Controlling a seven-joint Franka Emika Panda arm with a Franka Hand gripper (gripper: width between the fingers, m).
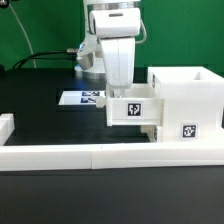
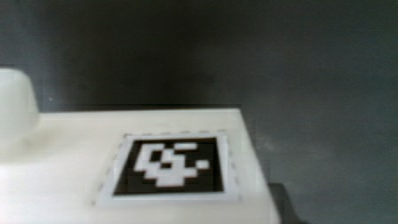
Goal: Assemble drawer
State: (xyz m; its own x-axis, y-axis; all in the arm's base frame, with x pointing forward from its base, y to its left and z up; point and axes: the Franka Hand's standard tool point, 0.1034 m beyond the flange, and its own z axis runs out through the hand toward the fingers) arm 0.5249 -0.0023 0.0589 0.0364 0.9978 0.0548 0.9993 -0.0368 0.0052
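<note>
The tall white drawer housing (image 1: 186,95) stands at the exterior view's right, with a square tag low on its front. A small white drawer box (image 1: 132,109) with a tag on its face hangs above the table, its end against the housing's side. My gripper (image 1: 122,94) comes down onto this box from above and is shut on it; the fingertips are hidden behind the box wall. In the wrist view the box's tagged white face (image 2: 173,165) fills the lower part. A second white piece (image 1: 151,129) shows just under the box at the housing.
Long low white border blocks (image 1: 90,156) run along the front, with one more at the exterior view's left (image 1: 5,126). The marker board (image 1: 80,98) lies flat behind the gripper. A green backdrop and cables are behind the arm.
</note>
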